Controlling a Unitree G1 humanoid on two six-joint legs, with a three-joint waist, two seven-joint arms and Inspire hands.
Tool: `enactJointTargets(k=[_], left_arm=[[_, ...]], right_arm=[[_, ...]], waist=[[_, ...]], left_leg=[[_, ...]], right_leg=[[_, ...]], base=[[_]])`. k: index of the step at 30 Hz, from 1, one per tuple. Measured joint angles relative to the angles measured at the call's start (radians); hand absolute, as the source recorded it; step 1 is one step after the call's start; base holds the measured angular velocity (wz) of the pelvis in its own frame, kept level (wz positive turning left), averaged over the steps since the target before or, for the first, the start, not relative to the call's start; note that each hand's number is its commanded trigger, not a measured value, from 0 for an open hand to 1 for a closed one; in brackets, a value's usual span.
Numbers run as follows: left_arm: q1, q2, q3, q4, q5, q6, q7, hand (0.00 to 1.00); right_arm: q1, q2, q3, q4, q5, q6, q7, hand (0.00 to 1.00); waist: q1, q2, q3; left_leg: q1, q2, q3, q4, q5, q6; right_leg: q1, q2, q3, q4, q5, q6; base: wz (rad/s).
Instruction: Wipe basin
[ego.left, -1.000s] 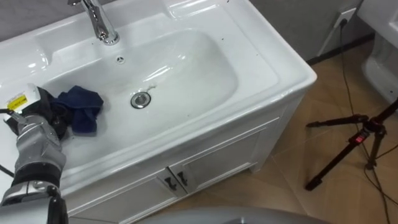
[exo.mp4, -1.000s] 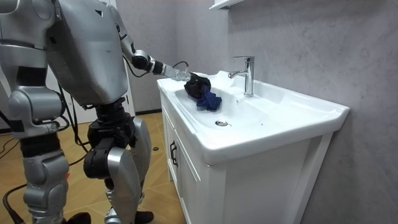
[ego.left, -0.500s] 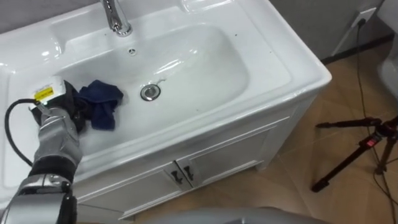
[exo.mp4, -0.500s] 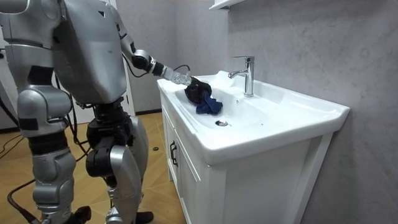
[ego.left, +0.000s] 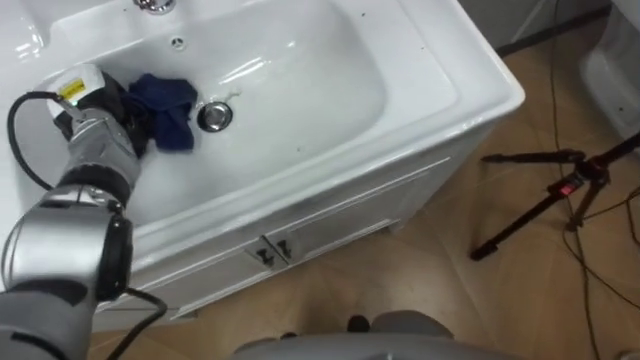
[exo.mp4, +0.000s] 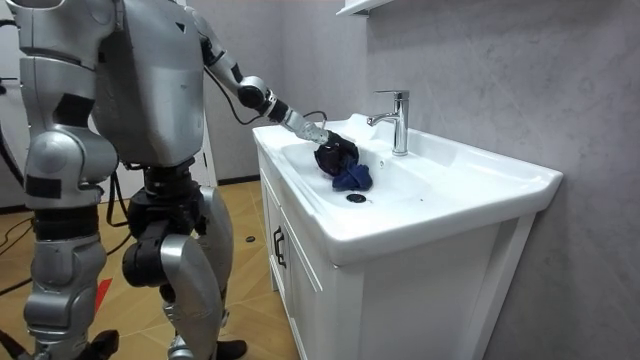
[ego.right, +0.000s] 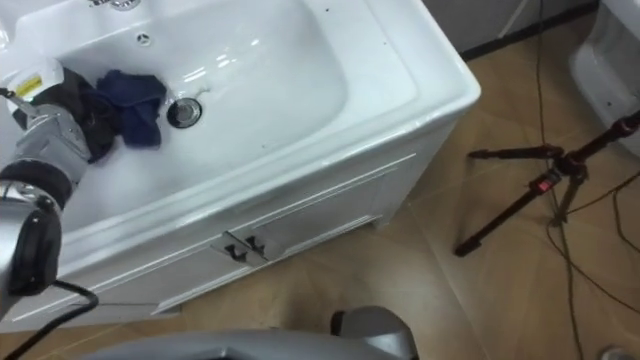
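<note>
L hand (ego.left: 108, 108) gripping blue cloth (ego.left: 165, 105) down in basin (ego.left: 320, 80).
We see the fingers curled into the cloth's near edge, pinching it; the rest of the cloth bunches out just past the fingertips & lies on the basin's inner slope. In the room view it sits just below the hand. Drain (ego.left: 213, 116) is right beside the cloth, on the side away from the hand. Faucet (exo.mp4: 397, 120) stands beyond hand & cloth, at the back rim. Tripod (ego.left: 555, 195) on the floor, well apart to the hand's right.
</note>
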Motion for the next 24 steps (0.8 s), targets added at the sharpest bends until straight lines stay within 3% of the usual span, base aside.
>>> enactJointTargets(k=[3, 10, 18, 21, 24], left_arm=[[-0.025, 0.000, -0.014, 0.035, -0.017, 0.004, 0.041, 1.00], [-0.061, -0.003, -0.039, 0.102, -0.083, 0.032, 0.123, 1.00], [-0.076, -0.010, -0.052, 0.112, -0.116, 0.068, 0.171, 1.00], [-0.093, -0.023, -0.052, 0.112, -0.155, 0.070, 0.178, 1.00], [-0.112, -0.055, -0.057, 0.112, -0.193, 0.070, 0.195, 1.00]], right_arm=[[-0.005, 0.002, 0.011, -0.001, 0.035, -0.001, 0.000, 0.00], [-0.028, 0.002, 0.036, 0.000, 0.090, 0.004, 0.001, 0.00], [-0.038, 0.002, 0.038, 0.024, 0.091, 0.015, 0.000, 0.00], [-0.039, 0.003, 0.043, 0.034, 0.097, 0.032, 0.011, 0.00], [-0.051, 0.009, 0.063, 0.035, 0.098, 0.043, 0.024, 0.00]], waist=[[-0.017, -0.010, 0.0061], [-0.041, -0.013, 0.0088], [-0.071, -0.024, 0.0162], [-0.076, -0.031, 0.0207], [-0.089, -0.042, 0.0274]], left_leg=[[-0.022, 0.000, 0.014, 0.005, 0.006, 0.003], [-0.060, 0.015, 0.105, 0.020, 0.015, 0.012], [-0.084, 0.014, 0.127, 0.029, 0.021, 0.015], [-0.089, 0.015, 0.145, 0.030, 0.024, 0.017], [-0.089, 0.015, 0.154, 0.033, 0.025, 0.020]], right_leg=[[-0.023, -0.003, -0.001, 0.003, 0.001, 0.001], [-0.085, -0.006, 0.020, 0.036, 0.003, 0.003], [-0.136, -0.005, 0.050, 0.077, -0.001, 0.003], [-0.151, -0.005, 0.061, 0.090, 0.000, 0.004], [-0.153, -0.007, 0.064, 0.096, 0.002, 0.005]], base=[[0.05], [-0.06], [-0.11], [-0.13], [0.00]])
